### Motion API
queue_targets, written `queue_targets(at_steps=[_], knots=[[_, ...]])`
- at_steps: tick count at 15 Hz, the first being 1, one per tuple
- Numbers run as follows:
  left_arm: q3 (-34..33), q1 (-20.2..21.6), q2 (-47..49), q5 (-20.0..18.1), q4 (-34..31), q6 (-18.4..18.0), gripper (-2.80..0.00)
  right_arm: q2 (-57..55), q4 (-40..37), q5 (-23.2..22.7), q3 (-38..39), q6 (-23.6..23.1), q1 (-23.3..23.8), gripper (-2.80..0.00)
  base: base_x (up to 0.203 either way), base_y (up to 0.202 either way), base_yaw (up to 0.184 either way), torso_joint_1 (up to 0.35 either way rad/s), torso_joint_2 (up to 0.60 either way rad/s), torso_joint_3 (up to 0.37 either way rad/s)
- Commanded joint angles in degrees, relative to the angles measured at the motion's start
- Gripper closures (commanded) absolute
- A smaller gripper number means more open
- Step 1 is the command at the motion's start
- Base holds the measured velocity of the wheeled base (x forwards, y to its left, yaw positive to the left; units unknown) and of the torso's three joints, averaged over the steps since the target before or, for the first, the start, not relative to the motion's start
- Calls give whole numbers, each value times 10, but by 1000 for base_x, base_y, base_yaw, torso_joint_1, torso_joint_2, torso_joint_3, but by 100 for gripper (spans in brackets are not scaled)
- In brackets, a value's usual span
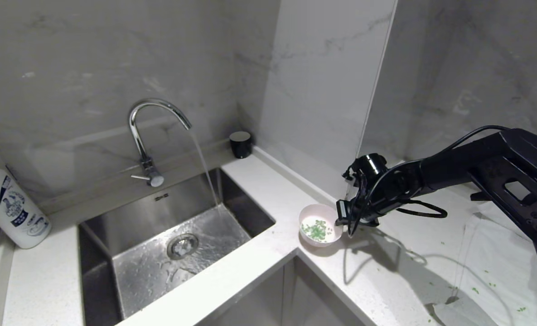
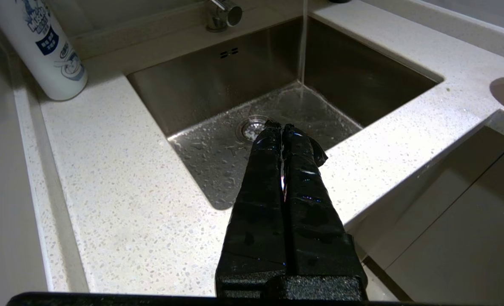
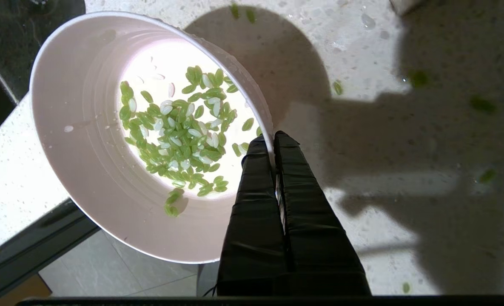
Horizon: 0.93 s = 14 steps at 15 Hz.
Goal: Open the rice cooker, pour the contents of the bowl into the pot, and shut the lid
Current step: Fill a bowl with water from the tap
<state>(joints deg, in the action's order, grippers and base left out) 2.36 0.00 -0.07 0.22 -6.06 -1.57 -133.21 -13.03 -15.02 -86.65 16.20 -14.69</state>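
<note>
At the counter (image 1: 268,199) corner, right pincer (image 3: 273,138) pinching bowl (image 3: 81,140) rim w/ thin grip; bowl may tilt, spilling green bits (image 3: 179,127).

right arm: reaches in from the frame's right edge toward centre
right gripper (image 1: 343,216): fingers pinched together
left gripper (image 2: 282,127): fingers pressed together, pointing forward and down

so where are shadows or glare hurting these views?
Head view: the right gripper and arm throw a hard dark shadow across the countertop; the faucet glints. Right wrist view: the bowl interior is blown out white behind the green bits. Left wrist view: even light, wet sink sheen only.
</note>
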Motion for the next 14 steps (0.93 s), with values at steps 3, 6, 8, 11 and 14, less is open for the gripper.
queue_targets(at_steps=[3, 6, 8, 11, 14], knots=[[0, 0, 0, 0, 0, 0, 0, -11, -1, 3, -4, 0, -3, 0, 0, 0, 0, 0, 0, 0], [0, 0, 1, 0, 0, 3, 0, -14, -1, 4, -9, 0, -4, -280, 0, 0, 0, 0, 0, 0], [0, 0, 1, 0, 0, 3, 0, -14, -1, 8, -8, 0, -5, -280, 0, 0, 0, 0, 0, 0], [0, 0, 1, 0, 0, 3, 0, -2, -1, 10, -1, 1, -5, -280, 0, 0, 0, 0, 0, 0], [0, 0, 1, 0, 0, 2, 0, 57, -1, 10, 30, 3, -4, -280, 0, 0, 0, 0, 0, 0]])
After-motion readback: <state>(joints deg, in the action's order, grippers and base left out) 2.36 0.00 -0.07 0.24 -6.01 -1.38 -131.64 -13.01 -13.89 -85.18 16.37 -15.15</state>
